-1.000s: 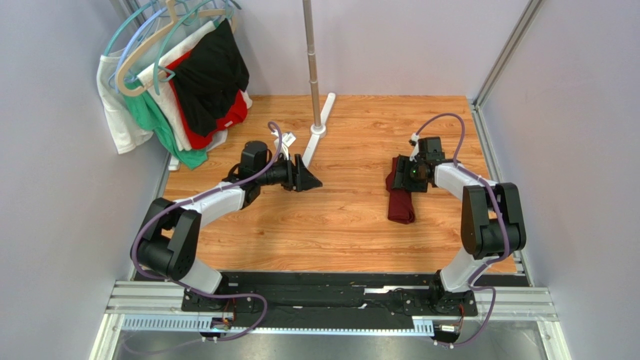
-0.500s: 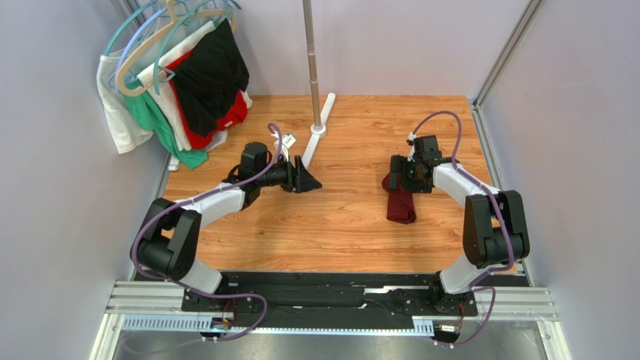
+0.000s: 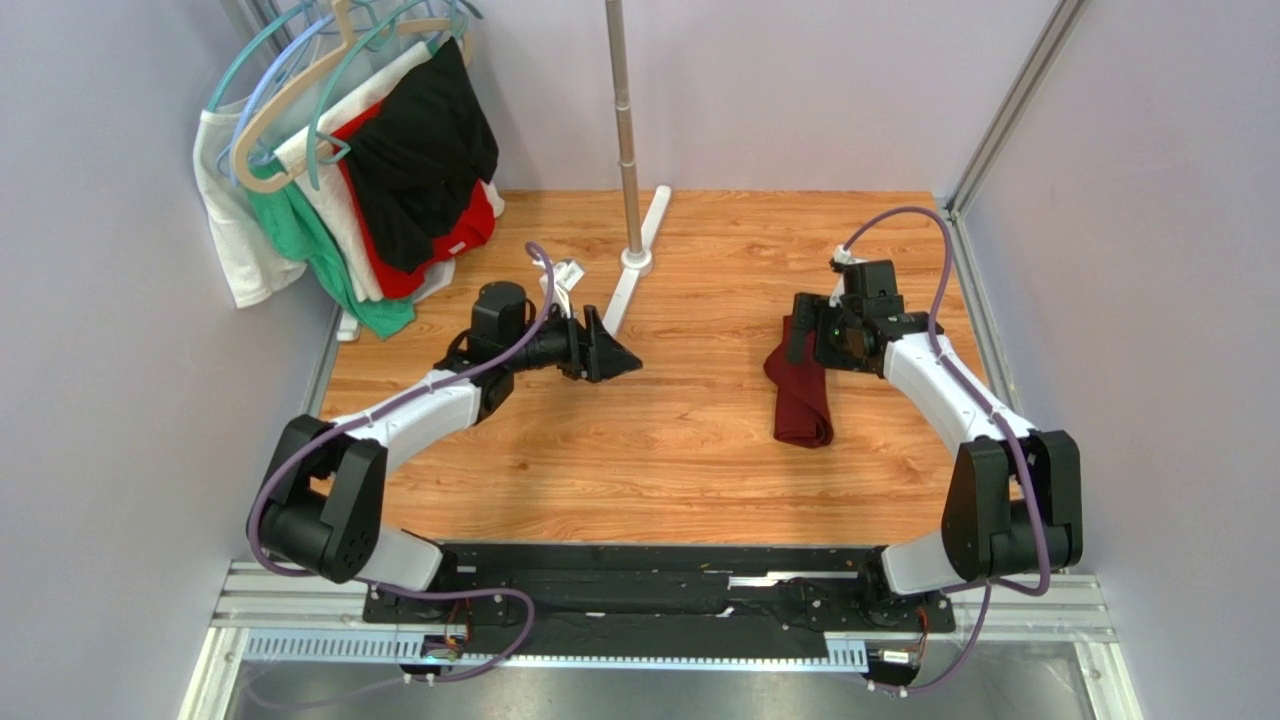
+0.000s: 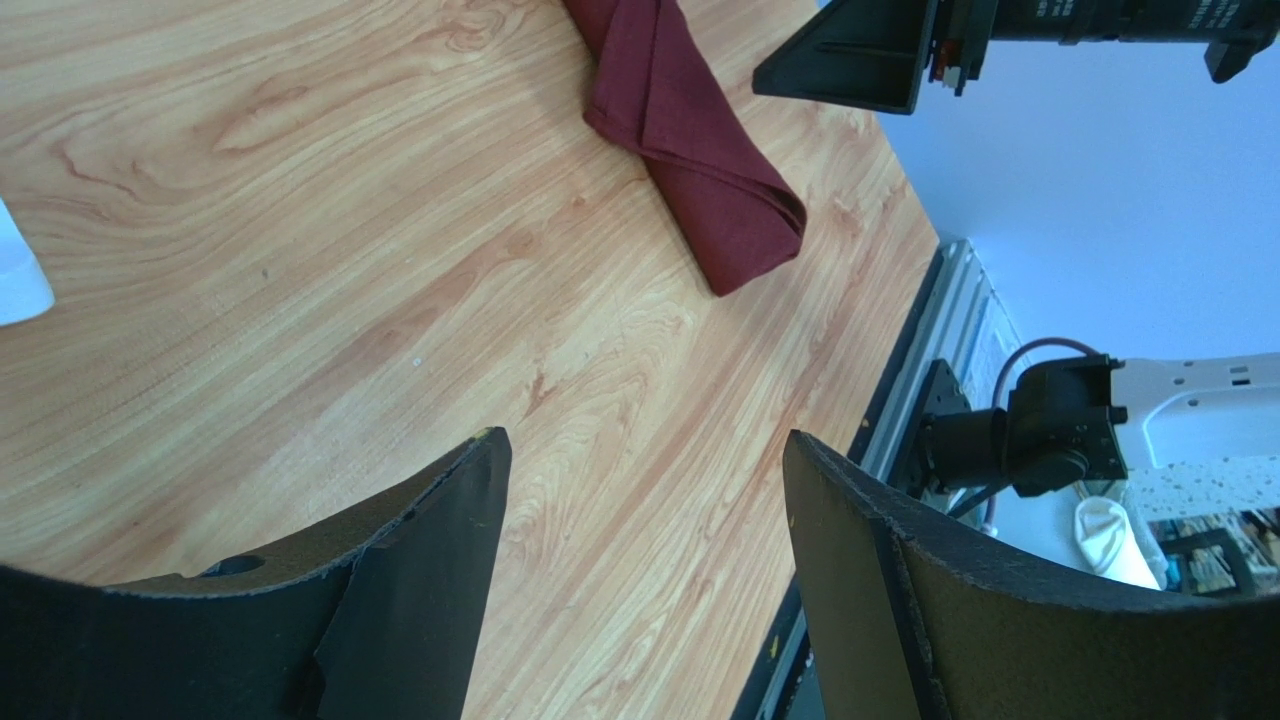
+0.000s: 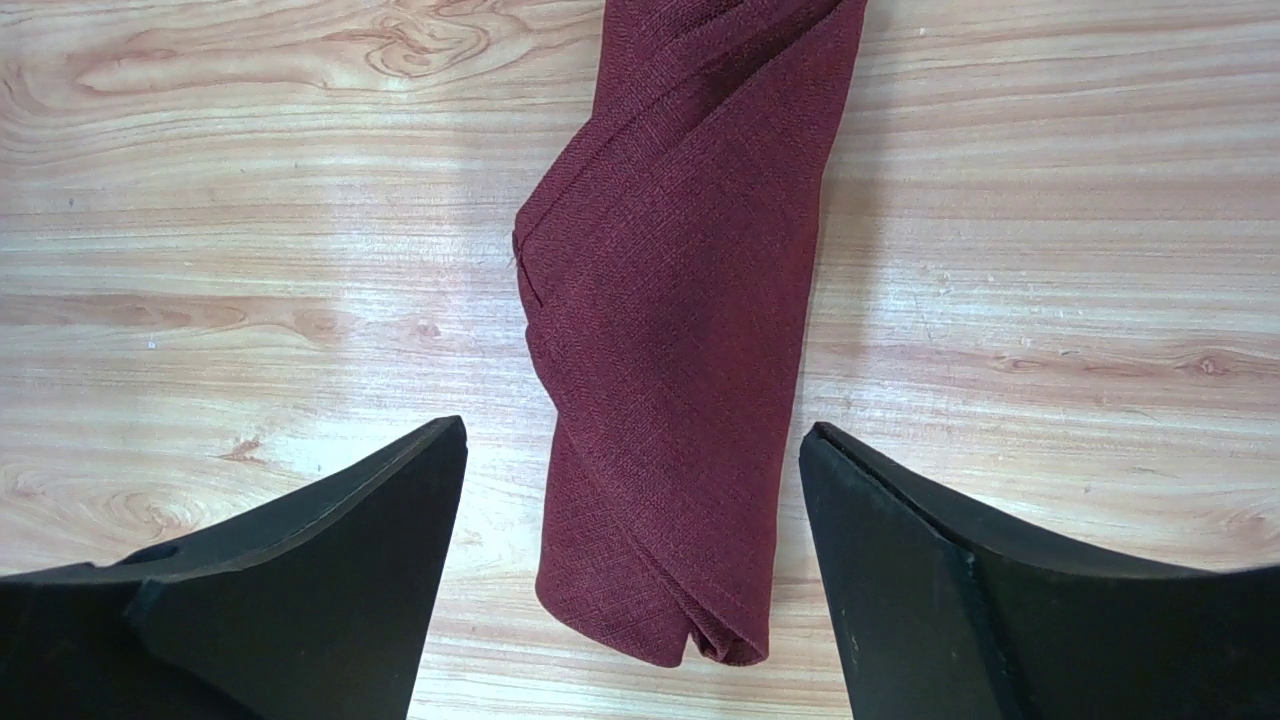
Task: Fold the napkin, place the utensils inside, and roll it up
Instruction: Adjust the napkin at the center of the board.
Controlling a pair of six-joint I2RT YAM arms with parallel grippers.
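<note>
Rolled napkin [image 3: 804,393] lies on the table [image 3: 676,450], right of centre.
Soft, light cloth, likely to unroll if tugged: pinch across the roll's middle. Left gripper [image 4: 643,438] hangs wide and empty over bare table; right gripper [image 5: 631,435] gapes, empty, over the roll's far part.

The right end effector [image 3: 819,342] has opened its two fingers wide. It has risen, so more of the rolled napkin's [image 3: 804,402] top end now shows. Its arm's elbow swung outward. The left end effector [image 3: 613,348] opened a little more, and its arm's elbow slid left.
</note>
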